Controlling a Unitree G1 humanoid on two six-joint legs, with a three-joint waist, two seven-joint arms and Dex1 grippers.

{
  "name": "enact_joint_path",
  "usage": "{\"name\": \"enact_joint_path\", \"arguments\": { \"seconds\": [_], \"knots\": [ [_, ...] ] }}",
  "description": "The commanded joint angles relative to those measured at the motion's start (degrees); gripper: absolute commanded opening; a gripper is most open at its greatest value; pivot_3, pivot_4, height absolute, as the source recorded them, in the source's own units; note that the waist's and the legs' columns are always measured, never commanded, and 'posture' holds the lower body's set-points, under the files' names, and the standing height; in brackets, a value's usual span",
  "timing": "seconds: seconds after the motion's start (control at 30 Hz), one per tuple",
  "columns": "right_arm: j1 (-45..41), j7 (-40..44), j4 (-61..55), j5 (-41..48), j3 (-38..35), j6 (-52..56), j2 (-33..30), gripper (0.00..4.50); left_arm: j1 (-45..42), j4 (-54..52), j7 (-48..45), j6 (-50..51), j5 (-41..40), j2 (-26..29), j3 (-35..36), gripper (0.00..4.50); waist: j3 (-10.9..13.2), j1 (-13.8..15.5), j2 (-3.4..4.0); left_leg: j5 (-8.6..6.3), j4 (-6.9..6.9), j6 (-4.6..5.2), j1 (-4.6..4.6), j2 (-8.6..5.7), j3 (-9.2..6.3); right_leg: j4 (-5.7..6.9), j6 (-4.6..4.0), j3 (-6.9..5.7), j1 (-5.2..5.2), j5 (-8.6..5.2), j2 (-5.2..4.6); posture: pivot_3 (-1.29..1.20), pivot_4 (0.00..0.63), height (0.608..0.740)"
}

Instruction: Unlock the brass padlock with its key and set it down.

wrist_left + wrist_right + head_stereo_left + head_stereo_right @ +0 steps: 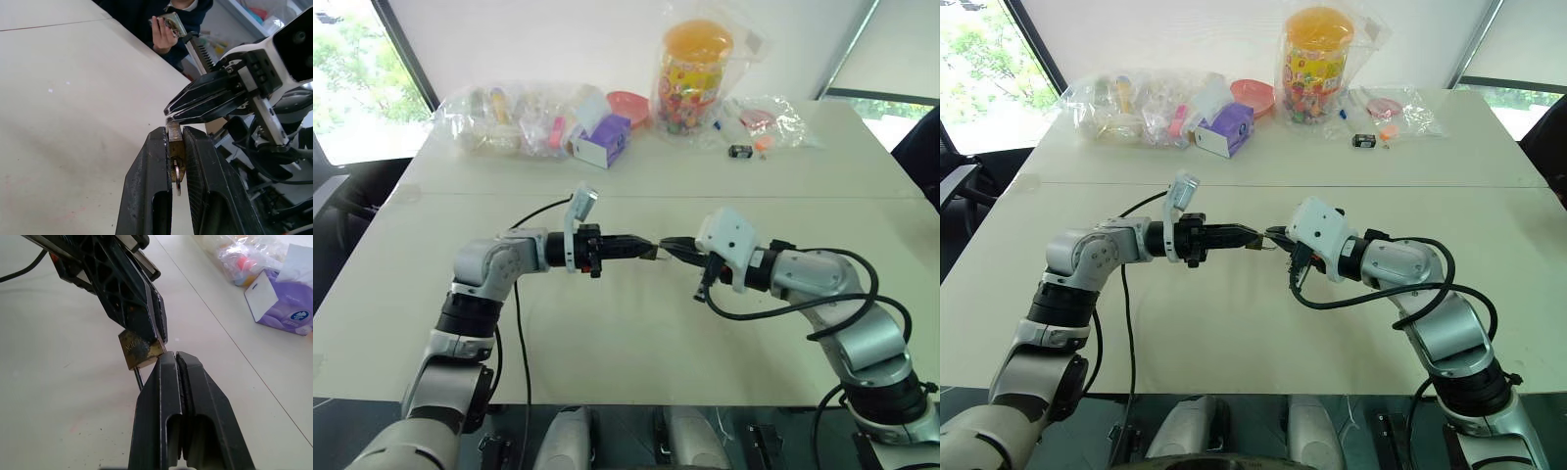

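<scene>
Above the middle of the pale bench (636,323), the two tools meet tip to tip. The left tool (644,248) is clamped on the brass padlock (139,348), which sits between its fingers, clear of the bench surface. The right tool (668,245) is closed tight, its tips touching the padlock's edge; what they pinch, if anything, is hidden. Plastic bags (509,119) and a purple box (602,140) lie along the far edge.
</scene>
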Motion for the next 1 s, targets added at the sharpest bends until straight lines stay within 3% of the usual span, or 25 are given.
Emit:
{"name": "enact_joint_path", "arguments": {
  "seconds": [0.03, 0.27, 0.47, 0.6, 0.73, 1.0],
  "knots": [
    [0.52, 0.08, 0.91, -0.75, 0.44, -2.6, -0.53, 0.01, -1.91, -2.63, -0.08, 0.75, -1.97, 0.21, 1.78, 0.0, 0.0, 0.0, 0.0, 0.0, 0.0, 0.0, 0.0, 0.0, 0.0, 0.0, 0.0, 0.0, 0.0, 0.0, 0.0, 0.0, 0.15, 0.735],
    [1.75, 0.59, 3.2, -1.64, 0.97, -5.32, -1.26, 0.01, -2.08, -2.99, 0.12, 0.97, -2.13, 0.33, 2.06, 0.0, 0.0, -0.01, 0.0, 0.0, 0.0, 0.0, 0.0, 0.0, 0.0, 0.0, 0.0, 0.0, 0.0, 0.0, 0.01, 0.0, 0.15, 0.735],
    [5.64, -0.15, 1.16, -1.57, -3.17, -4.35, -3.78, 0.01, -1.32, -0.48, 1.73, -3.36, 1.54, -1.16, 0.39, 0.0, 0.0, 0.19, 0.0, 0.0, 0.0, 0.0, 0.0, -0.01, 0.0, -0.01, 0.0, 0.0, 0.0, 0.0, 0.0, 0.0, 0.15, 0.735],
    [15.77, -1.23, -5.85, -1.95, -8.71, -2.19, -7.8, 0.01, -1.72, 9.71, 6.49, -11.96, 8.28, -8.7, -2.47, 0.0, -0.02, 1.47, 0.03, -0.02, 0.0, 0.03, 0.0, -0.09, 0.01, -0.07, 0.0, 0.0, 0.05, 0.0, 0.0, 0.0, 0.15, 0.735],
    [20.4, -2.97, -11.58, -0.82, -10.99, 0.88, -7.77, 0.01, -3.4, 16.83, 9.28, -15.62, 11.0, -13.88, -1.74, 0.0, 0.02, 1.15, -0.04, -0.03, 0.01, 0.05, -0.03, -0.1, 0.01, -0.13, 0.01, 0.0, 0.06, 0.0, 0.04, 0.0, 0.15, 0.735],
    [23.06, -6.64, -17.18, -1.04, -11.91, 5.6, -6.95, 0.01, -5.68, 29.45, 9.44, -18.2, 14.41, -17.7, -1.0, 0.0, 0.02, 1.01, -0.03, -0.03, -0.01, 0.05, 0.01, -0.03, 0.0, -0.11, 0.01, -0.02, 0.06, 0.0, 0.18, 0.0, 0.15, 0.735]
  ]
}}
